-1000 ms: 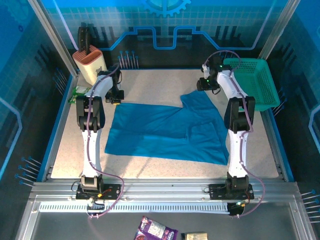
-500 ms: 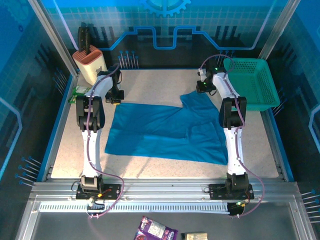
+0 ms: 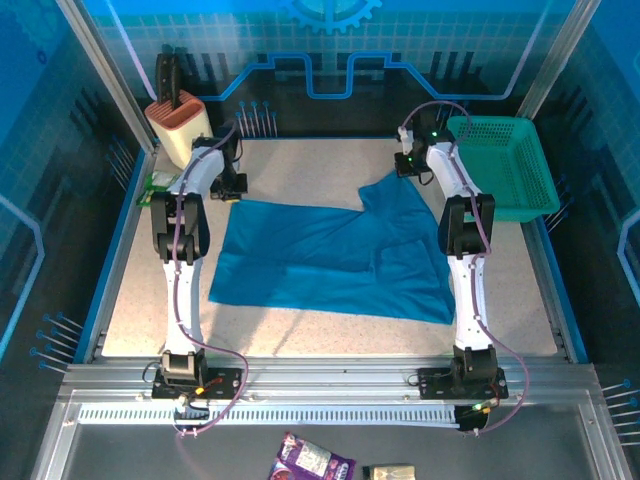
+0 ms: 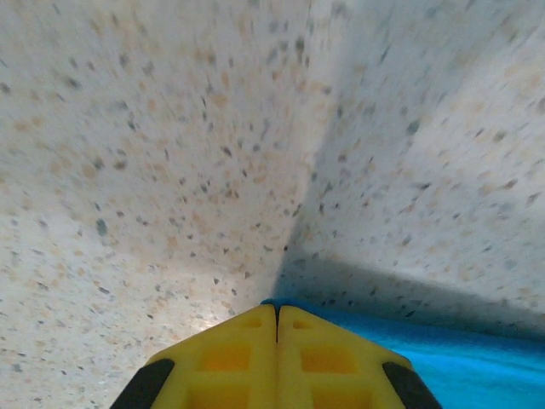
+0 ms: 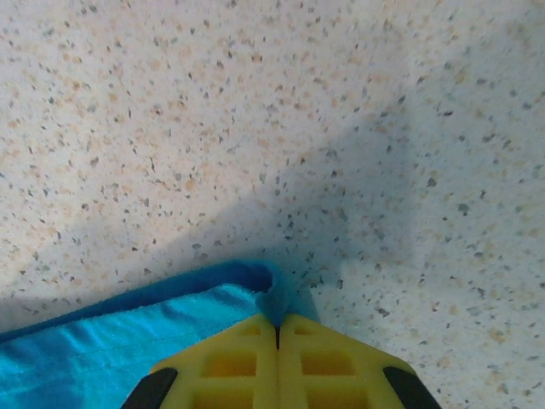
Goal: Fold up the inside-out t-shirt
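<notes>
The inside-out t-shirt is a plain blue cloth spread flat across the middle of the speckled table. My left gripper is at its far left corner. In the left wrist view the yellow fingers are shut, with a blue edge pinched at the tips of the left gripper. My right gripper is at the far right corner. In the right wrist view the right gripper is shut on a small raised fold of the blue cloth.
A teal-green mesh basket stands at the far right, close to the right arm. A tan holder with dark handles and a green packet are at the far left. Bare table lies beyond the shirt.
The right gripper has gone from open to shut on the shirt's far right corner, which now peaks up a little. The left gripper stays shut on its corner.
</notes>
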Tool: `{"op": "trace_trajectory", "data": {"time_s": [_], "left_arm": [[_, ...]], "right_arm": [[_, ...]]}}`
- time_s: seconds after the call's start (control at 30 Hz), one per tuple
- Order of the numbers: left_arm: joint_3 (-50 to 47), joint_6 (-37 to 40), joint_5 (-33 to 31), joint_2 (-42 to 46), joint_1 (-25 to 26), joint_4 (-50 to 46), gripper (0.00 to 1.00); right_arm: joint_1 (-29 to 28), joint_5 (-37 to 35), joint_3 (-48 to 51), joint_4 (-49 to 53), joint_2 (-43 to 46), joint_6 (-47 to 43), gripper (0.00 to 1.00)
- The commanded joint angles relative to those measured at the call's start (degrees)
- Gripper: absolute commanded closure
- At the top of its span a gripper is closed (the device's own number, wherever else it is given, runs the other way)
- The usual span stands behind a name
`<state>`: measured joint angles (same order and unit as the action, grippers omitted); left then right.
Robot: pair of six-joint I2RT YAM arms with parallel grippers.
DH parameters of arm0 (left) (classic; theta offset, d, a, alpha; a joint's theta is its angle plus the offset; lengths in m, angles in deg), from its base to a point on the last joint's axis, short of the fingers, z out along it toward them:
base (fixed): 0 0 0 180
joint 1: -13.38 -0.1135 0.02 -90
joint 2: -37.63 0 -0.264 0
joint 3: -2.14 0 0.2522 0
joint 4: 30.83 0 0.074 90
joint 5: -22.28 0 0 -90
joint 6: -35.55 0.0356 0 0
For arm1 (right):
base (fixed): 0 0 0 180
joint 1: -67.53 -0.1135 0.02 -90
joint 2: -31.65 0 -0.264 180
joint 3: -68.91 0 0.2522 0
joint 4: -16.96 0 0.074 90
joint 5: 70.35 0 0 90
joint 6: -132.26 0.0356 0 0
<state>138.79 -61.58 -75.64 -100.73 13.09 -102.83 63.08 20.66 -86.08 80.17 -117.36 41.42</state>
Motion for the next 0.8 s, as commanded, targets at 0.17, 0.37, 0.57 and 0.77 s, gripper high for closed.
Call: {"op": "trace_trajectory", "data": {"time_s": [0.17, 0.37, 0.57, 0.77], "left_arm": [[5.28, -2.9, 0.19, 3.77, -1.55, 0.96, 1.0], [-1.82, -4.44, 1.18, 9.4, -2.16, 5.94, 1.0], [-15.26, -7.12, 5.36, 18.26, -3.8, 14.64, 1.0], [-26.39, -9.19, 8.11, 25.27, -5.39, 19.39, 1.0]], "right_arm": [[0.9, 0.82, -3.61, -1.9, 9.21, 2.85, 1.0], [0.87, 2.28, 1.02, 0.57, 15.29, 5.6, 1.0], [0.67, 3.57, 19.03, -3.5, 28.58, 9.22, 1.0], [0.5, 3.88, 32.72, -5.03, 39.53, 11.64, 1.0]]}}
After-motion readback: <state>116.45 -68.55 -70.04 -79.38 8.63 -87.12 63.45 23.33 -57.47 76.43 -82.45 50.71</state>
